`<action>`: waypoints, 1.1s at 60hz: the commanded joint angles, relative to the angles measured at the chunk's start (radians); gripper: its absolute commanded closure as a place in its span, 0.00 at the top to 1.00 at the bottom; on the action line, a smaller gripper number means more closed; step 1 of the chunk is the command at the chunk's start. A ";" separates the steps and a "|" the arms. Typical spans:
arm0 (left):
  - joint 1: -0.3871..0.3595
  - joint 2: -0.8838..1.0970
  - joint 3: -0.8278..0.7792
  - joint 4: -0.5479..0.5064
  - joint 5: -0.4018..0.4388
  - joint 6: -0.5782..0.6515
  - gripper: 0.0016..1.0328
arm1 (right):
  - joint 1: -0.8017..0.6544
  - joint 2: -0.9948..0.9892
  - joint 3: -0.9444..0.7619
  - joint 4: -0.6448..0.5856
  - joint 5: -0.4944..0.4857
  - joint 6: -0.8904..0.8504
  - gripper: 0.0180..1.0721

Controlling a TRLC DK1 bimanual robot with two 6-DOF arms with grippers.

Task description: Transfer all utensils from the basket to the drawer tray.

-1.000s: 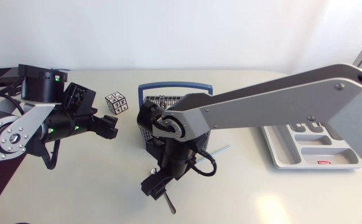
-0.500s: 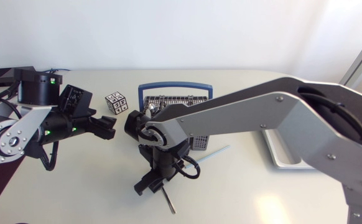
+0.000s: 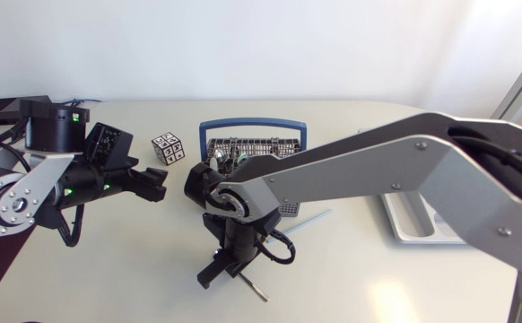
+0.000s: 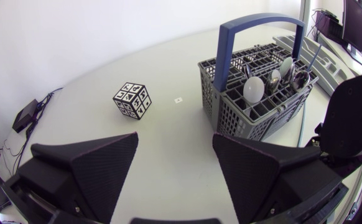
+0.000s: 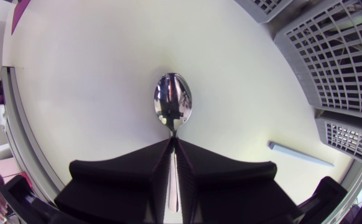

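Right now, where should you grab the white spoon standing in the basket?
Probably pinch the bowl across its flat faces, coming straight down from above. The white spoon stands bowl-up in the grey basket, its handle hidden in a compartment, so only the bowl sticks out.

Glossy metal spoon; matt plastic basket

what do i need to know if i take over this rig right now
Right gripper: shut on a spoon, over the table beside the basket.
Left gripper: open, empty, marker cube and basket ahead of it.
Basket holds several more utensils.
Tray mostly hidden by the right arm; contents unseen.
Left to do: spoon to the tray, then the rest.
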 commanded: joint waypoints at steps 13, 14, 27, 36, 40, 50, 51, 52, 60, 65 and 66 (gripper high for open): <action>-0.011 -0.045 -0.018 -0.010 0.010 0.008 0.81 | -0.018 -0.193 -0.172 0.007 -0.049 -0.120 0.06; -0.016 -0.046 -0.018 -0.010 0.010 0.008 0.81 | -0.027 -0.213 -0.177 0.002 -0.054 -0.129 0.06; -0.089 -0.048 -0.007 -0.031 0.010 0.008 0.81 | -0.227 -0.446 -0.289 -0.099 -0.100 -0.358 0.06; -0.180 -0.014 0.010 -0.039 0.007 0.008 0.81 | -0.435 -0.543 -0.395 -0.128 -0.126 -0.580 0.06; -0.230 0.007 0.014 -0.042 0.002 0.012 0.80 | -0.526 -0.581 -0.428 -0.140 -0.144 -0.682 0.06; -0.338 0.092 0.077 -0.080 -0.024 0.014 0.80 | -0.787 -0.615 -0.493 -0.156 -0.160 -0.984 0.06; -0.342 0.096 0.082 -0.084 -0.024 0.014 0.80 | -0.816 -0.615 -0.497 -0.159 -0.166 -1.015 0.06; -0.356 0.112 0.097 -0.094 -0.024 0.014 0.80 | -0.842 -0.617 -0.502 -0.159 -0.169 -1.051 0.06; -0.421 0.181 0.148 -0.119 -0.033 0.014 0.80 | -1.035 -0.611 -0.500 -0.163 -0.186 -1.274 0.06; -0.459 0.219 0.174 -0.120 -0.050 0.014 0.80 | -1.167 -0.586 -0.485 -0.163 -0.187 -1.433 0.06; -0.473 0.236 0.186 -0.123 -0.055 0.014 0.80 | -1.196 -0.577 -0.480 -0.162 -0.187 -1.475 0.06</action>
